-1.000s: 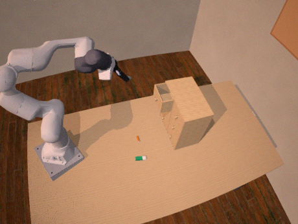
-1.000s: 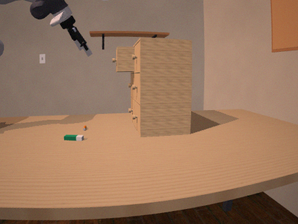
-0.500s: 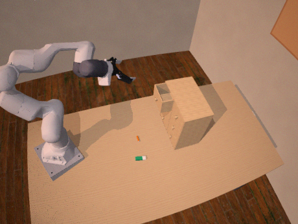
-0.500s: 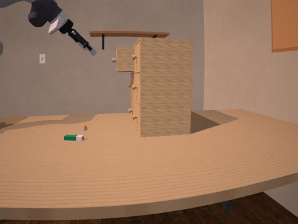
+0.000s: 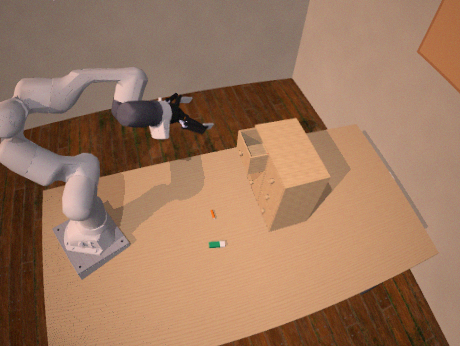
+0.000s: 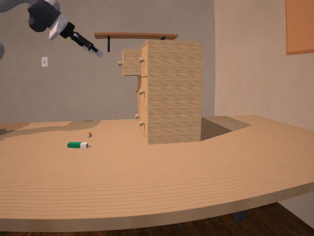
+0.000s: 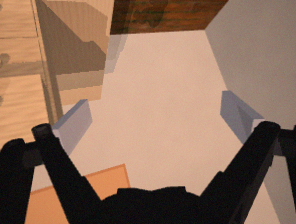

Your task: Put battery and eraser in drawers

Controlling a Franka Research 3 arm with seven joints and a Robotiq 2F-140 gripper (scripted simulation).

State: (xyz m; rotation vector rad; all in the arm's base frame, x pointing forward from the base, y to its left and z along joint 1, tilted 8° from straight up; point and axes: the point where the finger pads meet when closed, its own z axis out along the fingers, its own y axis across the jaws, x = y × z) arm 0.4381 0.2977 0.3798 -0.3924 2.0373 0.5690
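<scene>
The small wooden chest [image 5: 285,170] stands on the table, also in the exterior view [image 6: 170,90]. Its top-row left drawer [image 5: 252,145] [image 6: 131,62] is pulled partly out; the other drawers look pushed in. The green and white eraser [image 5: 217,244] [image 6: 78,144] lies flat on the table in front of the chest. I see no nine-volt battery; the open drawer's inside is mostly hidden. My gripper [image 5: 197,112] [image 6: 95,51] is open and empty, high in the air at the open drawer's level, well short of its front. In the wrist view the fingers frame bare wall, with the chest [image 7: 20,65] at the left.
A small orange thing [image 5: 213,214] [image 6: 89,134] lies on the table near the eraser. A wall shelf [image 6: 136,35] hangs behind the chest. An orange panel [image 6: 300,27] is on the right wall. My arm's base [image 5: 90,242] sits at the table's left.
</scene>
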